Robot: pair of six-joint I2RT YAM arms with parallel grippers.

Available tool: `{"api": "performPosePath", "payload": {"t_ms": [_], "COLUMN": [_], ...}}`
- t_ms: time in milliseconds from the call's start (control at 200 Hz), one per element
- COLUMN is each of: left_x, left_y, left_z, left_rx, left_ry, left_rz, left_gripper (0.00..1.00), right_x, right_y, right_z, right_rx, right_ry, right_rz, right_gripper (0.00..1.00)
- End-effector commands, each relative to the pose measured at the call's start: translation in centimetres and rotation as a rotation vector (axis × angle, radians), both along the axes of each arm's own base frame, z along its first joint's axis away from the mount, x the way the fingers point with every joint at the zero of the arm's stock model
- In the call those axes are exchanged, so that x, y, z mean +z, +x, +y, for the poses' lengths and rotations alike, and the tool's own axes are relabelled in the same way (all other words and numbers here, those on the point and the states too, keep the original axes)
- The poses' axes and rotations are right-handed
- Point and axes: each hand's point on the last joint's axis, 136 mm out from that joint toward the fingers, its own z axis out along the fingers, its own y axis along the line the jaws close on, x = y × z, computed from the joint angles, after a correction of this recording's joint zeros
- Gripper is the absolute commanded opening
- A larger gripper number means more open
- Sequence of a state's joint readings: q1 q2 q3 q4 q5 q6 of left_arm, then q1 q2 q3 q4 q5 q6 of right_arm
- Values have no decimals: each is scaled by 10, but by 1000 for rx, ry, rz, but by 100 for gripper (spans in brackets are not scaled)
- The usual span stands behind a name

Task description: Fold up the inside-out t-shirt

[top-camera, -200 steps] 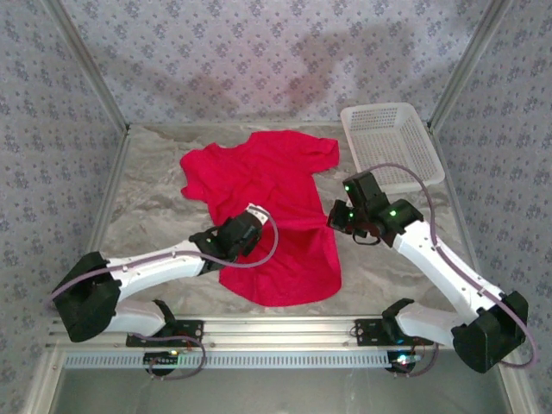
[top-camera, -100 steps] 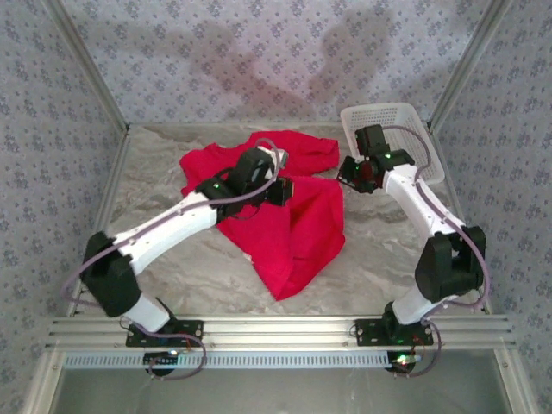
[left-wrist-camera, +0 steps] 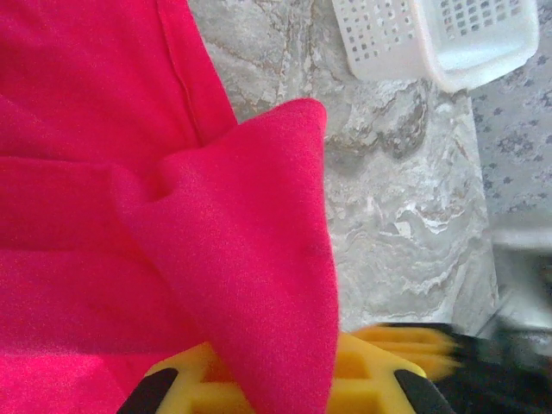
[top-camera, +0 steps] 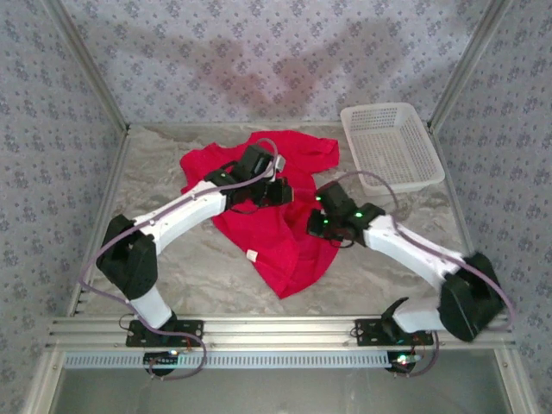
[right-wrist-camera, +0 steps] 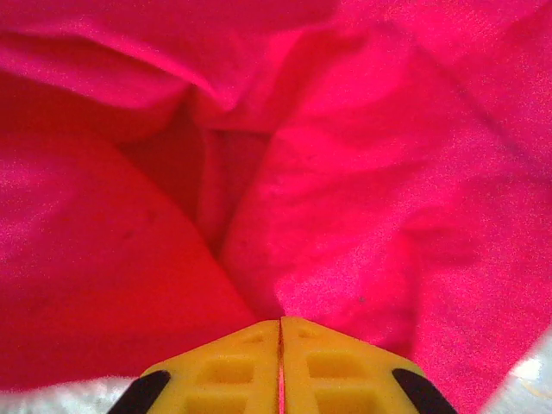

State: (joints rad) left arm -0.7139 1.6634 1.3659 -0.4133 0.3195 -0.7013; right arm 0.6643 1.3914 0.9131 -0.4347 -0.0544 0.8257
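The inside-out t-shirt point(top-camera: 289, 250) is bright red and lies bunched in the middle of the table, with its lower part folded up over its body. A white label point(top-camera: 251, 254) shows on its near left edge. My left gripper point(top-camera: 291, 191) sits over the shirt's middle. In the left wrist view the left gripper point(left-wrist-camera: 285, 379) is shut, with a fold of the t-shirt point(left-wrist-camera: 259, 224) rising from between its yellow fingers point(left-wrist-camera: 379, 371). My right gripper point(top-camera: 313, 222) is at the shirt's right side. The right gripper point(right-wrist-camera: 279, 345) is nearly shut and empty, a thin sliver of the t-shirt point(right-wrist-camera: 388, 172) showing between its pads.
A white lattice basket point(top-camera: 392, 147) stands at the back right, and its corner point(left-wrist-camera: 431, 39) shows in the left wrist view. Patterned walls and metal posts enclose the marbled table point(top-camera: 172, 259). Bare table lies to the left and front of the shirt.
My left gripper has carried the shirt's hem from the near side up to its middle. My right gripper went up toward the basket, came back down to the shirt's right side and is closing.
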Motion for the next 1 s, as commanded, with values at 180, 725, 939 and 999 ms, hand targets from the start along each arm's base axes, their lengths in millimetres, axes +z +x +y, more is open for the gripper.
{"api": "performPosePath", "payload": {"t_ms": [180,725,939,999], "left_x": [103,249,220,206], "left_y": [-10,9,15,19], "left_z": [17,18,37,44], "left_rx": [19,10,51,71], "left_ry": [-108,-263,-225,-227], "left_rz": [-132,-339,-282,-269], "left_gripper": [0,0,0,0], "right_x": [-7,-97,-134,-140], "right_y": [99,140,123,117], "right_z": [87,101,94,96], "right_rx": [19,-169,-151,-129], "right_ry": [102,-178,-236,-221], "right_rz": [-112,137,233,260], "right_gripper": [3,85,60,33]}}
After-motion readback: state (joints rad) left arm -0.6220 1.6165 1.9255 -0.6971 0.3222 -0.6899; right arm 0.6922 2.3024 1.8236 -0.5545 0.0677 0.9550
